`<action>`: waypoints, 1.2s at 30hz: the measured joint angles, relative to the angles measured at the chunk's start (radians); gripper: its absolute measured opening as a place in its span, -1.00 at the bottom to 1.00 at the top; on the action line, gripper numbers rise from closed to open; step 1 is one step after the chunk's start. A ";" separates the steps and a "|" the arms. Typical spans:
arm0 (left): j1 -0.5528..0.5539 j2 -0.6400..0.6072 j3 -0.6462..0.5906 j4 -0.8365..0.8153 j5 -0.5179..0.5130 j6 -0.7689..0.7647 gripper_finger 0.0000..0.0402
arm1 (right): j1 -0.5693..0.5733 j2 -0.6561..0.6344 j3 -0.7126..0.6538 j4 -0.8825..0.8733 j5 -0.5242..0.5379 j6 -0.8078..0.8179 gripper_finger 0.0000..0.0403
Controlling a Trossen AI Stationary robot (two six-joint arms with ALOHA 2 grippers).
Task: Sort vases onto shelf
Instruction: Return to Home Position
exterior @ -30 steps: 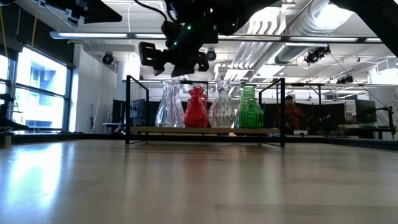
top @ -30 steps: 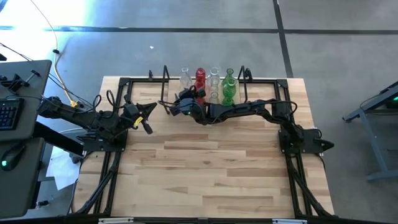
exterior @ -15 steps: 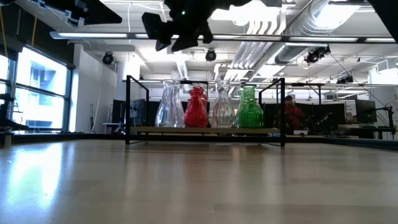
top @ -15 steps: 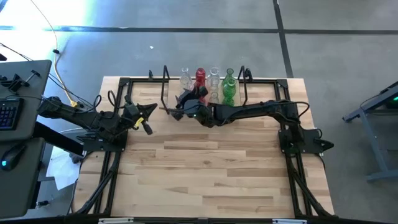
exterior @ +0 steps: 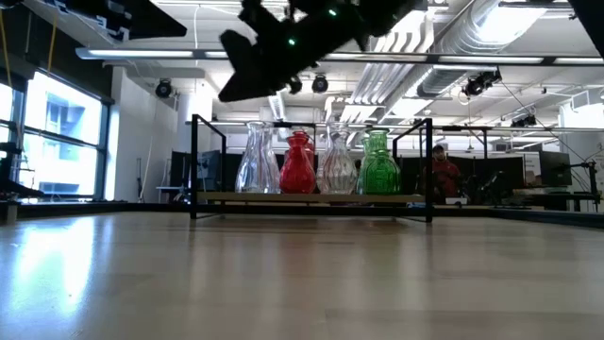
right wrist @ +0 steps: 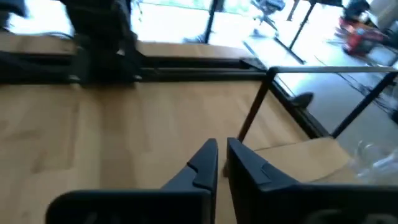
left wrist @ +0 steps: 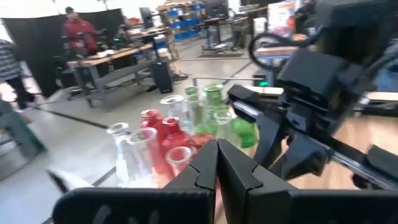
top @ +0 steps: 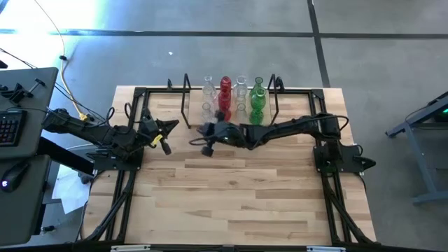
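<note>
Several vases stand upright on their bases on the shelf (top: 231, 120) at the table's far middle: clear (exterior: 257, 159), red (exterior: 298, 163), clear (exterior: 338, 161) and green (exterior: 379, 162) in the low view, with more behind them (top: 241, 89). My right gripper (top: 201, 137) hangs above the table just in front of the shelf's left end, shut with nothing between its fingers (right wrist: 222, 163). My left gripper (top: 166, 131) waits shut at the table's left, pointing toward the shelf (left wrist: 216, 160).
Black wire frames (exterior: 196, 165) (exterior: 429, 165) close the shelf's two ends. The wooden tabletop (top: 238, 196) stretches bare from the shelf to the near edge. People and workbenches (exterior: 442, 175) show in the room beyond the table.
My right gripper has drawn back from the vases on the shelf toward the table's near edge. Its fingers have shut on nothing. The vases stand as before.
</note>
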State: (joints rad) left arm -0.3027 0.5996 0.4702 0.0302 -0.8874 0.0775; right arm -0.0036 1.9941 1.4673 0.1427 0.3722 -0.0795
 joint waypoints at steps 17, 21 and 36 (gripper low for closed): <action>0.082 0.048 -0.023 0.053 0.479 -0.022 -1.00 | 0.017 -0.632 -0.774 0.267 -0.198 -0.003 -1.00; 0.147 0.092 -0.123 0.246 0.671 -0.006 -1.00 | 0.017 -0.833 -0.939 0.289 -0.200 -0.005 -1.00; 0.345 0.041 -0.178 0.235 0.982 0.001 -1.00 | 0.017 -1.450 -1.327 0.285 -0.271 0.019 -1.00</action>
State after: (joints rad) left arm 0.0421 0.6409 0.2924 0.2654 0.0948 0.0788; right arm 0.0132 0.5436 0.1404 0.4278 0.1009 -0.0607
